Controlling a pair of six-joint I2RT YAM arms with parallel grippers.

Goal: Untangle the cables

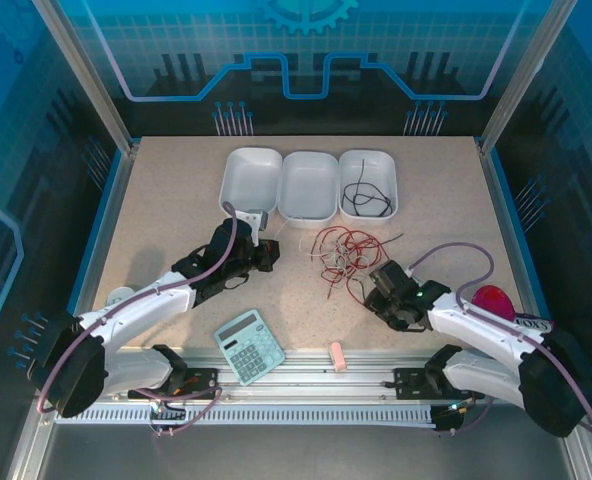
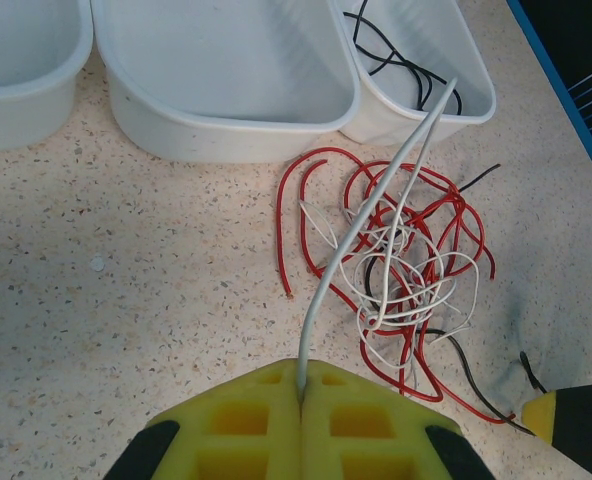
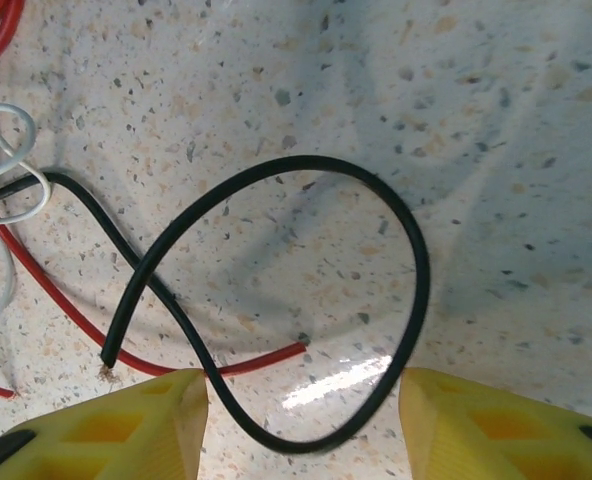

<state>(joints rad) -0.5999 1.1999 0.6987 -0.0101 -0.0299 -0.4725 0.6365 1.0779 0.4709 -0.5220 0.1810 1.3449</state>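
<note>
Red, white and black cables lie in a loose, loopy knot on the speckled beige table, just in front of three smooth white plastic tubs with rounded corners. The right-hand tub holds a thin black strand on its own. On my left wrist camera I see the left gripper with its blocky yellow fingers pressed flat together, pinching a pale wire that rises out of the seam in a gently curved line over the knot. On the right wrist camera the right gripper stands open, its yellow fingers apart on either side of a glossy black wire that curls into a round loop and crosses itself. The bottom of that loop lies between the fingers, unclamped, and a red strand passes beneath it. Near the table's front edge sit a pale blue calculator and a small pink block.
</note>
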